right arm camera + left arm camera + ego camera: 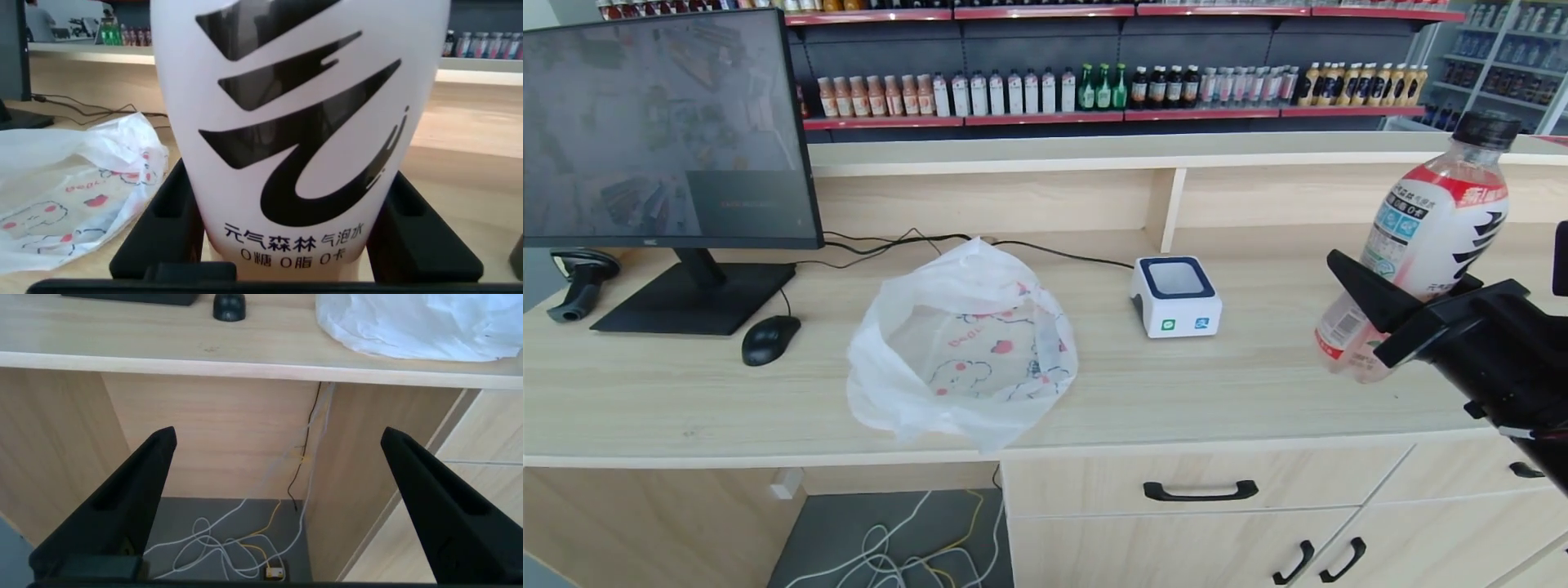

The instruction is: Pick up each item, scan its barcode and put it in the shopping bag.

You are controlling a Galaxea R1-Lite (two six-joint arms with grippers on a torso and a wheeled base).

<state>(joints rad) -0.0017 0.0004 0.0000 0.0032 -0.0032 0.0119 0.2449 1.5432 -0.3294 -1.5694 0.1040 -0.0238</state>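
The right gripper (1365, 314), fingers clamped low on a tilted bottle (1433, 233) above the surface (1217, 384) right of the scanner (1176, 296), risks the top-heavy load pivoting loose; the left gripper (278, 437) holds its fingers wide.

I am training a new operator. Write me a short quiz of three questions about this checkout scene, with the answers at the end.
1. True or false: the right gripper holds the bottle above the counter.
2. What stands on the counter between the shopping bag and the bottle?
A) the white scanner
B) a keyboard
C) a second bottle
3. Fill in the gap: the fingers of the left gripper are ____ (open or shut).

Key: 1 true; 2 A; 3 open.
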